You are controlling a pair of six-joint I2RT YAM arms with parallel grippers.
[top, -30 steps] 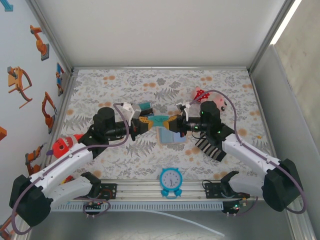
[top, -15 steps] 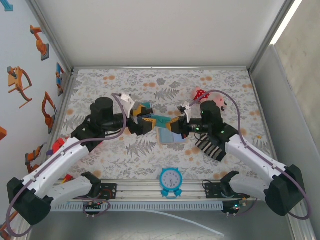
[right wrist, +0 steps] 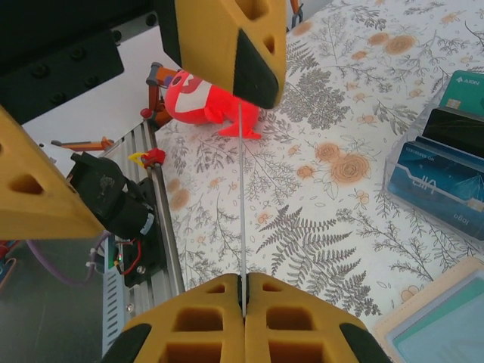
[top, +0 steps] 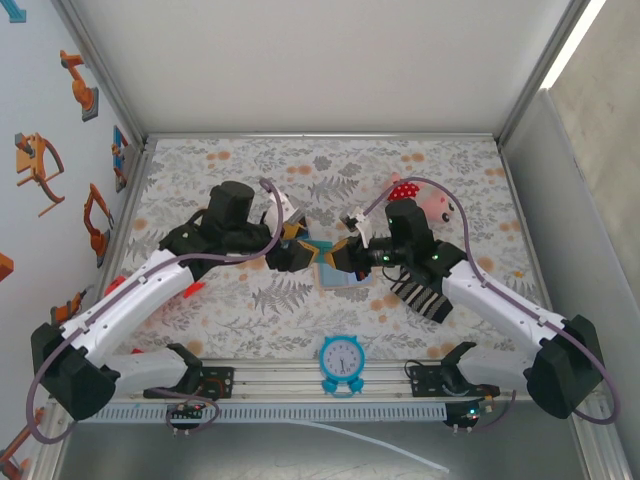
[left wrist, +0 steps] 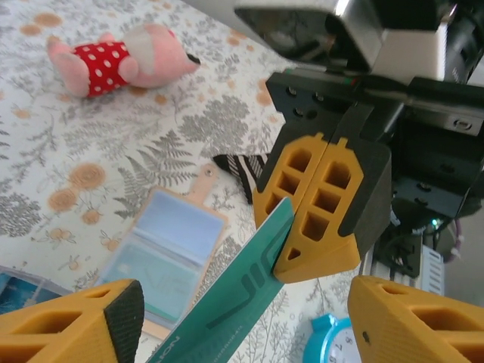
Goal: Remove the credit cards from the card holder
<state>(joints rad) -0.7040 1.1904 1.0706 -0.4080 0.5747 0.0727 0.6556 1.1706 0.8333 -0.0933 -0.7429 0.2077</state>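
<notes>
Left wrist view: the right gripper [left wrist: 321, 219] is clamped on one end of a teal credit card [left wrist: 227, 302] and holds it clear of the worktop [left wrist: 91, 151], over its middle. The left gripper [left wrist: 242, 321] stands wide, one finger on either side of the card's free end, gripping nothing. The tan card holder [left wrist: 162, 257] lies open underneath. The card looks light, stiff, thin and slick, so it is best pinched across its flat faces near a short end.
</notes>
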